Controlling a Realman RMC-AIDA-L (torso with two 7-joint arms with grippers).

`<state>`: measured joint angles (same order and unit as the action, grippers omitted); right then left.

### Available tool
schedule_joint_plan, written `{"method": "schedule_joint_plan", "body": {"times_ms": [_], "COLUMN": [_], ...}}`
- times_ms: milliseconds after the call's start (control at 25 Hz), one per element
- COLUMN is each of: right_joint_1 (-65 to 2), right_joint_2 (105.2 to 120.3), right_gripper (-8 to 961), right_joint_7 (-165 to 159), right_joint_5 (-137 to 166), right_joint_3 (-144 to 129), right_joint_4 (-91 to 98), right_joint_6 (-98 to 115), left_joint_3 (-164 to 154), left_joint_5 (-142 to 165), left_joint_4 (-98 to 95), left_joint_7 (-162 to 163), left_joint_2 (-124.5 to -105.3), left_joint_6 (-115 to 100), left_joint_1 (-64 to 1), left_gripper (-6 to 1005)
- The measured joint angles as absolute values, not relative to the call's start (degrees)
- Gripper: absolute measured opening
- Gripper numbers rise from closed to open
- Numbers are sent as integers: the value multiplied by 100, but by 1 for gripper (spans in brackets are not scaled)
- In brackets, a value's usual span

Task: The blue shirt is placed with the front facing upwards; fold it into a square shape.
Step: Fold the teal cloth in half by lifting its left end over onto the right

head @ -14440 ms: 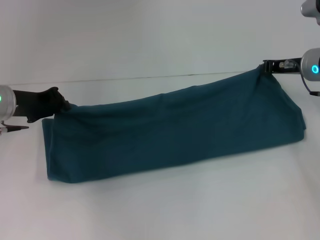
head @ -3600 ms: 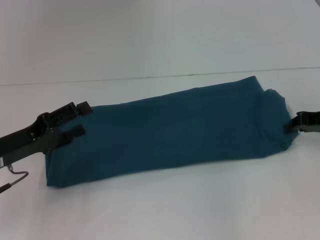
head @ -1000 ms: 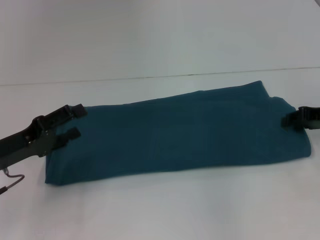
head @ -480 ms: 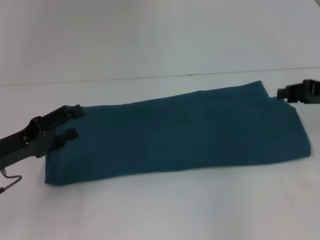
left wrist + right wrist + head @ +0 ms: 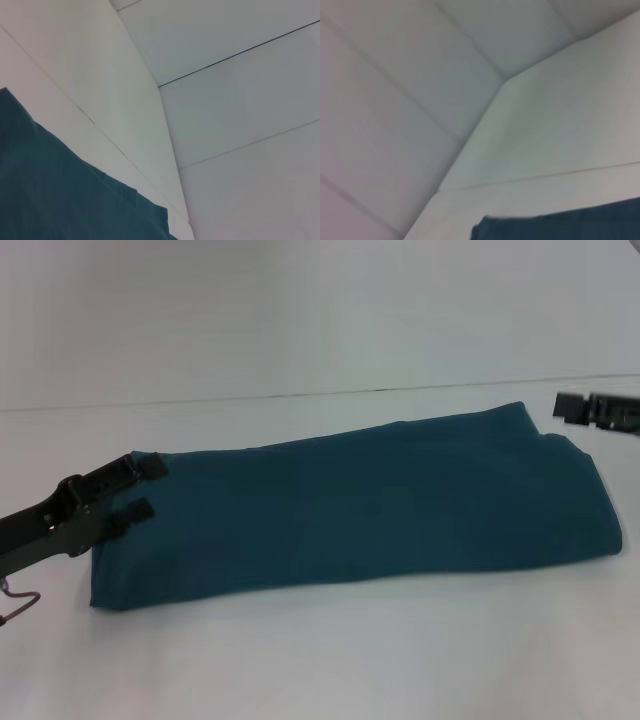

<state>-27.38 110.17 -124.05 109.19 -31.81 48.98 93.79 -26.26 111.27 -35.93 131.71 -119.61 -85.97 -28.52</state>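
On white table (image 5: 320, 660), folded blue shirt (image 5: 360, 510)

We see a plain white table (image 5: 330, 660) filling the near ground. Behind it rises a pale wall (image 5: 300, 310), and a thin dark seam (image 5: 300, 395) marks where the two meet.

The blue shirt (image 5: 350, 510) is soft matt cloth, lying on a smooth matt white table (image 5: 330, 660)
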Motion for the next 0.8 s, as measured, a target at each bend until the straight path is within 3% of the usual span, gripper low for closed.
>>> {"method": "schedule_joint_plan", "body": {"times_ms": [80,320,400,640,800], "right_joint_1": [-2642,-2224,-2133,-2074,-2094], "right_joint_2": [11103,11573,11590,11556,11565], "right_gripper": [422,701,790,914,914], "right_joint_7": [-11930,-10361,-10320,-10352,-10308], "right_joint_5": [10917,10933,10935,10939,10939], "right_joint_3": [-3206,-3222,-3196,-3103,-3081], "right_joint_4": [4900,5093,5035,4736,4562], "right_joint_6": [9697,10275,10228,10213,10115], "left_joint_3": [-2631,-2725,-2754,-2796,-2792], "left_joint_5": [11128,11266,11522,11857,11846], "left_joint_4": [-3597,-3625,-3728,-3837,-3861], "left_joint_7": [13135,12721,12703,13486,14175], "left_joint_2": [-11961,-11911,-11859,-11829,-11876], "left_joint_6": [-8610,-8903,-9034,-8765,-8185], "left_joint_1": [-2853,-2892,-2928,-3003,-3040], "left_gripper": [905,905,905,905,905]}}
